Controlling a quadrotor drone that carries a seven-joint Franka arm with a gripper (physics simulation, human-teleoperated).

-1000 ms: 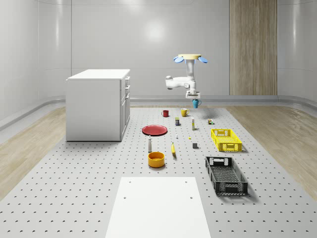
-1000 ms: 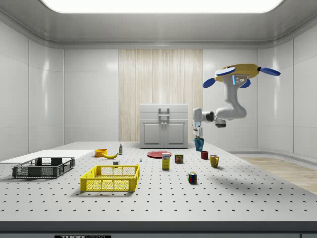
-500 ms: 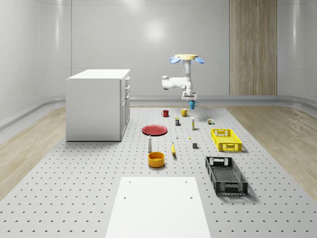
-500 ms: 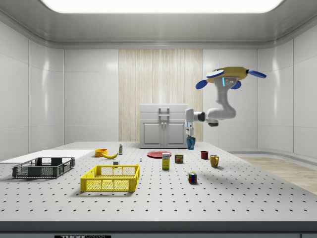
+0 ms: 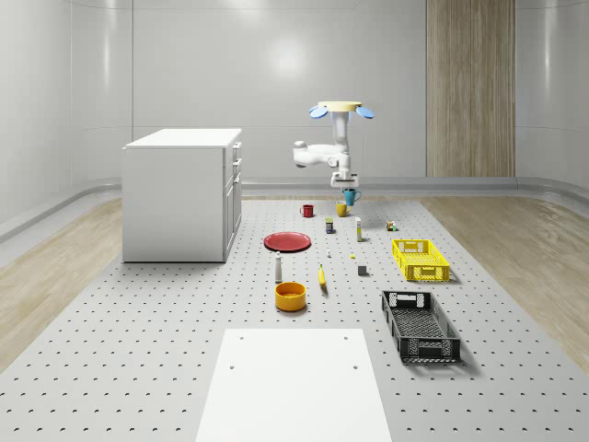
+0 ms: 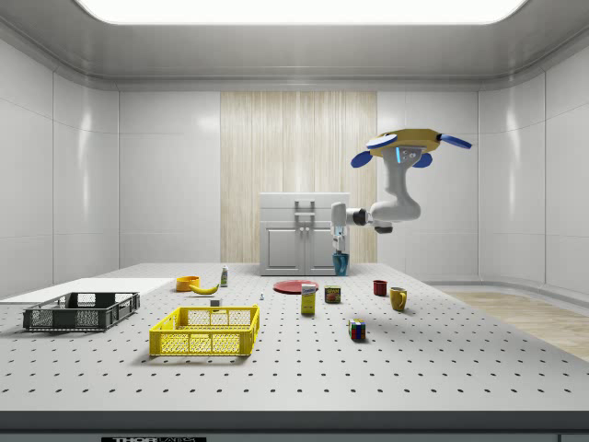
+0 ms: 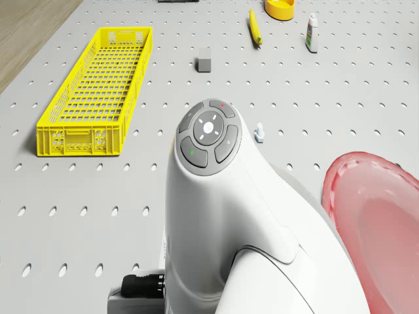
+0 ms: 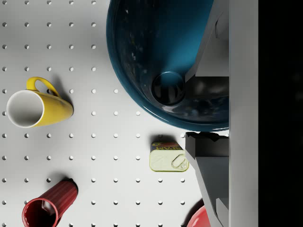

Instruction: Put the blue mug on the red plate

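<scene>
Pincer [image 6: 340, 255] clamps the blue mug [image 6: 341, 265] by its rim, hanging it upright in mid-air right of the side view's centre, clear of the desk [image 6: 442, 368], while the drone [image 6: 410, 144] hovers short of the red plate [image 6: 295, 287].

**A pale room with a perforated floor**

Glossy grey walls [image 5: 184, 74] curve into the floor at their base. A wood-grain panel [image 5: 469, 87] runs up the back wall. A long light [image 6: 294, 9] glows in the ceiling. The middle of the floor is a grey perforated platform [image 5: 138, 350], bordered by wood flooring [image 5: 46, 285] on both sides. A white cabinet [image 5: 179, 193] with drawers stands near the platform's far-left edge. A white sheet [image 5: 294, 382] lies at its near edge.
</scene>
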